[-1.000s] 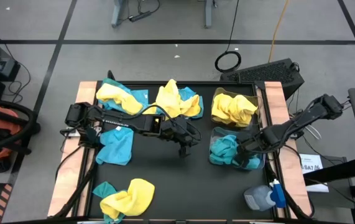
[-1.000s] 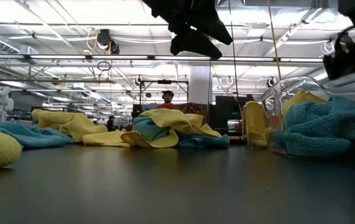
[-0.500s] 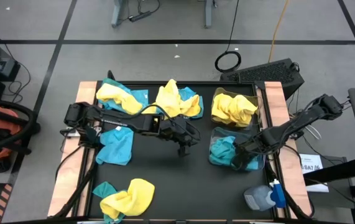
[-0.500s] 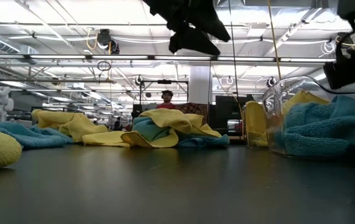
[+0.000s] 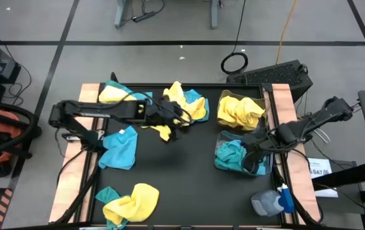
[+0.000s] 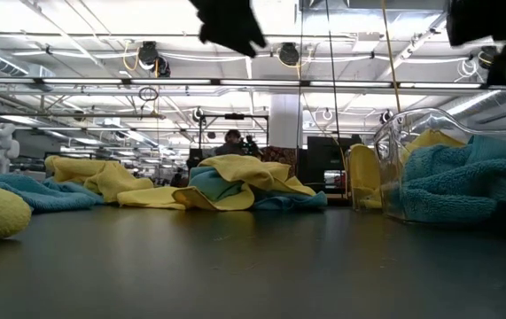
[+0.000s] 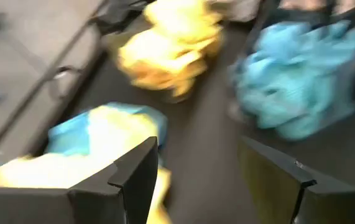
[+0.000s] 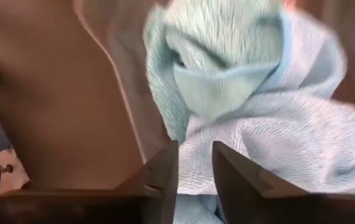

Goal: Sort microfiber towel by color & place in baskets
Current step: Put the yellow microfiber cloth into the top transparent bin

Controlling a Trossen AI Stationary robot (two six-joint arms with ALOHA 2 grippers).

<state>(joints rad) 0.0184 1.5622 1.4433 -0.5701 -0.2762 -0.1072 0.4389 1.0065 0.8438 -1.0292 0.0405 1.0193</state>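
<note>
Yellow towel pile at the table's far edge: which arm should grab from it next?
Left. The left gripper hangs open beside that pile; the right gripper is over the teal basket.

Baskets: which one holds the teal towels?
The basket under the right gripper, nearer the grey bottle; the other basket, toward the keyboard, holds yellow towels.

Left wrist view blurred throughout. Bottle (image 5: 270, 202) clear of high view's lower edge. Right bin (image 6: 400, 168) cropped in low view.
</note>
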